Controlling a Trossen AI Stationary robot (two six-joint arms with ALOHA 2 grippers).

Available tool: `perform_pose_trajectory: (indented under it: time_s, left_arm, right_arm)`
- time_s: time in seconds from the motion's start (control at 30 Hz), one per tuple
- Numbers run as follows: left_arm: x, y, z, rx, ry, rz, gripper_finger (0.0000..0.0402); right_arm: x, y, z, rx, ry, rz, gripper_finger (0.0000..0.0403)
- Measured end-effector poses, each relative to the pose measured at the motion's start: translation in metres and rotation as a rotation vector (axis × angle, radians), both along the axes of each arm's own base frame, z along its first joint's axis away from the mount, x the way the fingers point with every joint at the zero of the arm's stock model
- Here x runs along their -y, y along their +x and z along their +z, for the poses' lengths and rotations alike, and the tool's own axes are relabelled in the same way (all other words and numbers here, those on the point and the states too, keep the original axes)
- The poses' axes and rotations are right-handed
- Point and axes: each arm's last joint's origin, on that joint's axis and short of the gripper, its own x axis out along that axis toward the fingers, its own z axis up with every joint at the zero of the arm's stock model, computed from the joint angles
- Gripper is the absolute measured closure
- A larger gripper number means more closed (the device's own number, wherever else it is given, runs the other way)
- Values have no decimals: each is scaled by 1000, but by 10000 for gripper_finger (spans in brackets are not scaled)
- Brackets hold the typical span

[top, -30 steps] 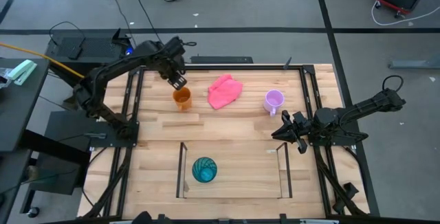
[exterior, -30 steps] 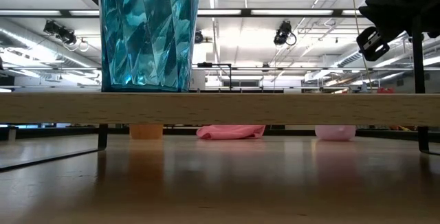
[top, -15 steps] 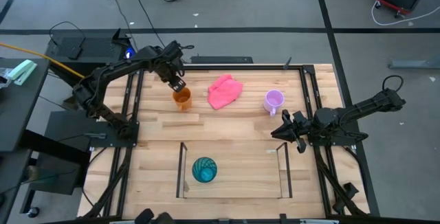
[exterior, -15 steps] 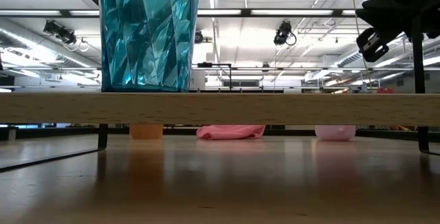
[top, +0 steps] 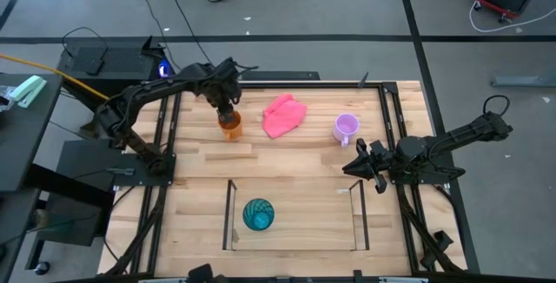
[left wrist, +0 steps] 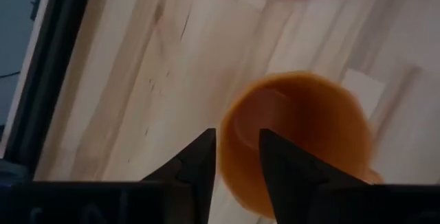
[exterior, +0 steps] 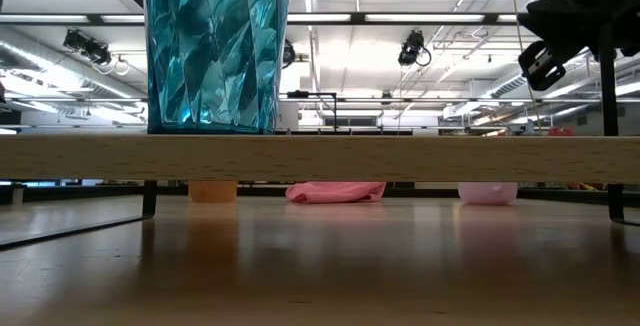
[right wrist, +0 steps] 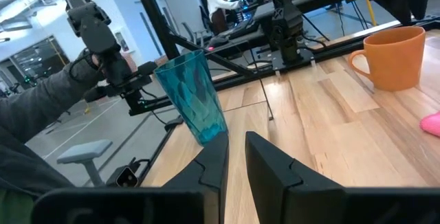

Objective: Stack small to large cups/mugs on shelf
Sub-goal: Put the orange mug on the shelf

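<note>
The orange mug (top: 230, 127) stands upright on the table near its far left; its handle (right wrist: 356, 59) shows in the right wrist view. My left gripper (top: 228, 112) is right above it, open. In the left wrist view one finger (left wrist: 203, 152) is outside the mug's rim (left wrist: 230, 124) and the other (left wrist: 275, 155) over its inside. The lilac mug (top: 346, 128) stands at far right. The teal tumbler (top: 258, 214) stands on the shelf's plank (exterior: 400, 157). My right gripper (top: 354, 167) waits by the shelf's right end, nearly shut. My left gripper comes at the orange mug from above, pointing down, with its fingers on either side of the rim (left wrist: 230, 124) on the side away from the handle. Whether either finger touches the wall, I cannot tell. The mug stands on the table.
A crumpled pink cloth (top: 284, 115) lies between the two mugs. The shelf's thin rod frame (top: 229, 213) rises at both ends of the plank, with bare plank right of the tumbler. A person's sleeve (right wrist: 41, 107) shows beyond the table in the right wrist view.
My left gripper has moved a little toward the near edge and down, from just beyond the orange mug's far rim to over the mug itself. The mug has stayed where it was.
</note>
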Motion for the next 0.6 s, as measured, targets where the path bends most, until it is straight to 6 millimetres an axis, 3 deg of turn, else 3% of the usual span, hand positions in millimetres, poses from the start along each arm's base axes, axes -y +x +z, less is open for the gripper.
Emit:
perform_pose_trajectory:
  time_s: [0.6]
  left_arm:
    - [-15,4,-30,-90,-42,-16,276]
  right_arm:
    - [0,0,-1,-13,-4,0,345]
